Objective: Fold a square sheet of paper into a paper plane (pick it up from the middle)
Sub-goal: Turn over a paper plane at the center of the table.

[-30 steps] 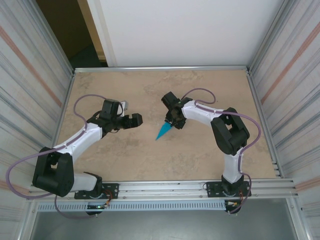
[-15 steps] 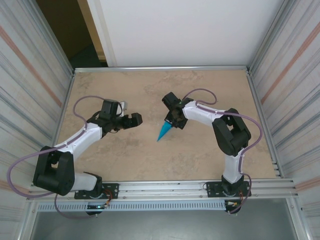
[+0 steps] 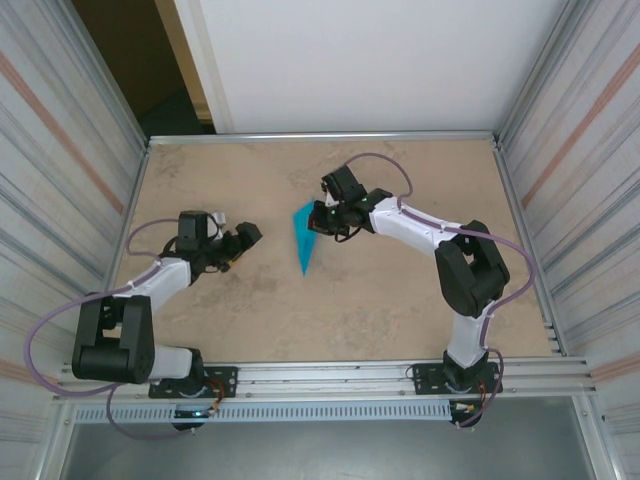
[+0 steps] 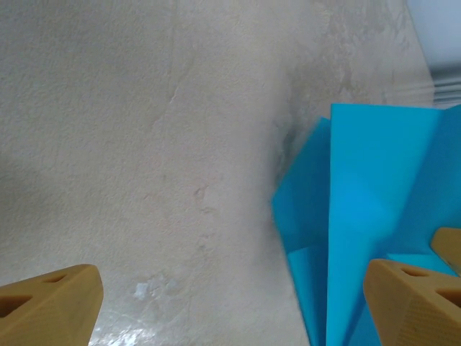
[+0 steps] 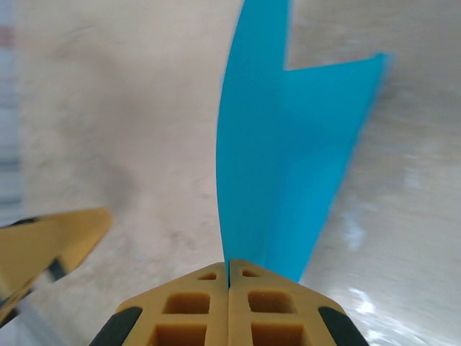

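Observation:
The paper plane (image 3: pixel 304 240) is a narrow teal-blue dart held up off the table near the middle, its tip pointing toward the near edge. My right gripper (image 3: pixel 319 217) is shut on its far end. In the right wrist view the two yellow fingers (image 5: pixel 209 303) press together on the folded paper plane (image 5: pixel 288 158), which stretches away from them. My left gripper (image 3: pixel 246 238) stands open to the left of the plane, apart from it. In the left wrist view the paper plane (image 4: pixel 374 187) shows creased on the right, beside my left gripper's right finger (image 4: pixel 410 303).
The tan tabletop (image 3: pixel 400 300) is bounded by a metal rail (image 3: pixel 330 372) at the near edge and corrugated walls (image 3: pixel 560 150) on both sides. A yellow fingertip (image 5: pixel 57 238) of the left gripper shows at the left of the right wrist view.
The right gripper closed on the plane, lifted it and swung it left and toward the far side. The left arm drew back to the left, still open.

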Robot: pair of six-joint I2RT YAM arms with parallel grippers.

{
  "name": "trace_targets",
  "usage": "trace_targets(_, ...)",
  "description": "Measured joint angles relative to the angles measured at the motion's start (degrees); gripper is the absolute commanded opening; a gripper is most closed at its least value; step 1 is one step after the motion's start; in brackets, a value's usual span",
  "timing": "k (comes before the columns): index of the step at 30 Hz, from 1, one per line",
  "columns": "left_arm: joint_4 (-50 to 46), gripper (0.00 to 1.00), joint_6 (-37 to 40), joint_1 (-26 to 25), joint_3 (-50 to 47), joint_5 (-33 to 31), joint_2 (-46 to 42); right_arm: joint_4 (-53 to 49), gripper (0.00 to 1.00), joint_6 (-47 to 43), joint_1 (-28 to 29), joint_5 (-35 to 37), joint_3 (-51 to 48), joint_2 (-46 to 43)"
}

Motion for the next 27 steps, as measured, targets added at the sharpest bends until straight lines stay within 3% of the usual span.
trace_targets(9, 4.0, 0.88, -3.5, 0.0, -1.7, 0.1, -0.1, 12.6, 0.04, -0.7, -2.9, -13.4, -6.4, 3.3)
trace_targets(16, 5.1, 0.80, -4.3, -1.8, -2.3, 0.2, 1.1, 15.5, 0.05, -0.7, -5.1, -16.2, -11.5, 5.6)
trace_targets(27, 5.0, 0.68, -3.9, -10.3, -0.5, 0.2, 6.5, 17.0, 0.08, -0.9, -8.1, -16.1, -15.5, 5.7)
